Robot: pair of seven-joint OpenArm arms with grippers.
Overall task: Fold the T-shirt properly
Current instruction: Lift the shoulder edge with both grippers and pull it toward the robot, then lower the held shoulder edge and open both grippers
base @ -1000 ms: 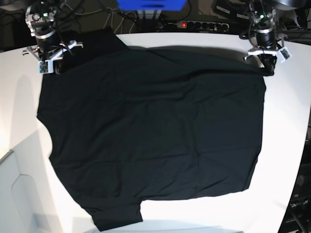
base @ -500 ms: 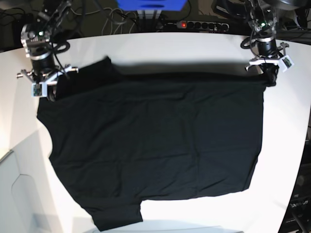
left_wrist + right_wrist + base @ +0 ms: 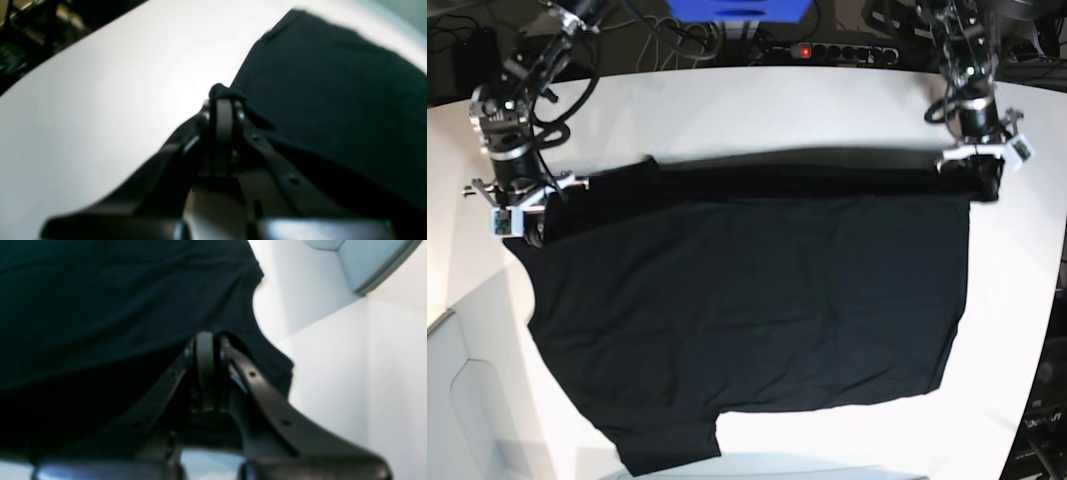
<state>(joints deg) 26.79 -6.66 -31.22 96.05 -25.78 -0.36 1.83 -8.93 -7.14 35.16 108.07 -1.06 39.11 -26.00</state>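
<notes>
The black T-shirt (image 3: 747, 310) lies spread over the white table (image 3: 777, 110), plain side up, with one sleeve at the near left. At the far right corner, my left gripper (image 3: 989, 188) is shut on the shirt's edge. The left wrist view shows a nub of black cloth (image 3: 222, 91) pinched between its fingertips (image 3: 223, 110). On the far left corner my right gripper (image 3: 530, 228) is shut on the cloth; in the right wrist view the T-shirt (image 3: 116, 300) drapes from the gripper (image 3: 206, 340). The far edge is raised off the table between the two grippers.
Behind the table are a power strip with a red light (image 3: 827, 50), cables and a blue box (image 3: 737, 10). A pale grey tray-like piece (image 3: 457, 400) sits at the near left. Bare white table (image 3: 100, 100) runs along the far side and the right.
Both grippers have moved toward the near side, carrying the shirt's far edge with them. That edge now sits farther from the table's back, and more bare table shows behind it.
</notes>
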